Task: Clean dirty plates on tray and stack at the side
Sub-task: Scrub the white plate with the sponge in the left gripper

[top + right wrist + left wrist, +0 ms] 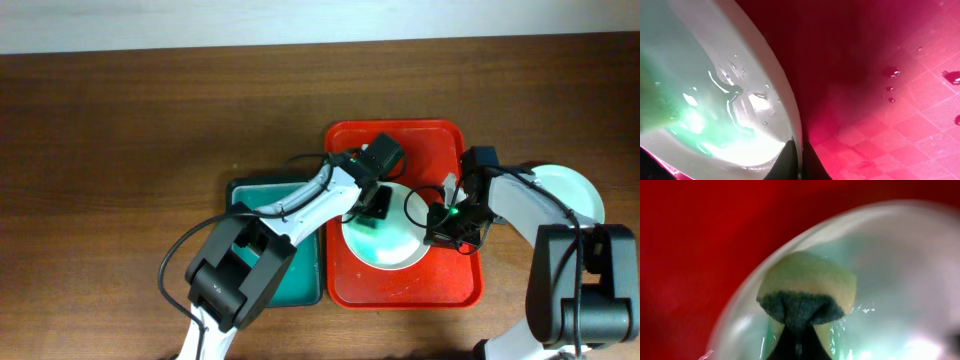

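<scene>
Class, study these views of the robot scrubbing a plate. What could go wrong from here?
1. The right fingers pinch only the rim of the wet plate; scrubbing pressure might pull it free.
2. The left fingers hold the sponge by one edge, so it may twist out.

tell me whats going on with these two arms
The left tool holds a sponge down on a wet white plate lying in the red tray. The right tool grips that plate's rim at its right side. A second plate lies on the table right of the tray, and a teal tray sits on the left.
</scene>
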`<act>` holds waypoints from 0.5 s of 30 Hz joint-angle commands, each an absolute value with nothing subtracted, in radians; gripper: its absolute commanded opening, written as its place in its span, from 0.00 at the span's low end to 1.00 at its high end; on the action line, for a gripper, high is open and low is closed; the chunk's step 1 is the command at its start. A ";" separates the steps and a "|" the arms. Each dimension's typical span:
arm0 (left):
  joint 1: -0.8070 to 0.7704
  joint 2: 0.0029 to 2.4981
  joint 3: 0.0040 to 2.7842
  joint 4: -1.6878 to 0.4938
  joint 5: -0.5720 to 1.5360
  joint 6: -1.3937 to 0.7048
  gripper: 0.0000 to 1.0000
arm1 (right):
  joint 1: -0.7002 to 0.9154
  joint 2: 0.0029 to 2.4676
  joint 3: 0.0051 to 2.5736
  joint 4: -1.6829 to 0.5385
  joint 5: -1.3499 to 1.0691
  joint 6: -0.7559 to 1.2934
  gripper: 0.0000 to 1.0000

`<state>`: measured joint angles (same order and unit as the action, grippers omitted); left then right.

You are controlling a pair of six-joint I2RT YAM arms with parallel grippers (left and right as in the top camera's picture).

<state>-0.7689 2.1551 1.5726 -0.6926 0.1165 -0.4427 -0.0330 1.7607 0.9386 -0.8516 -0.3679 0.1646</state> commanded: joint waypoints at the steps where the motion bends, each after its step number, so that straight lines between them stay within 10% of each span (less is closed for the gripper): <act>1: -0.815 2.195 1.551 -0.628 0.450 -0.449 0.00 | -0.031 1.778 0.913 -0.849 -0.277 0.161 0.04; 10: -0.743 2.195 1.551 -0.979 -0.294 -0.431 0.00 | -0.031 1.778 0.913 -0.852 -0.277 0.161 0.04; 15: -0.742 2.161 1.690 -1.082 0.025 -0.430 0.00 | -0.031 1.778 0.913 -0.853 -0.277 0.161 0.04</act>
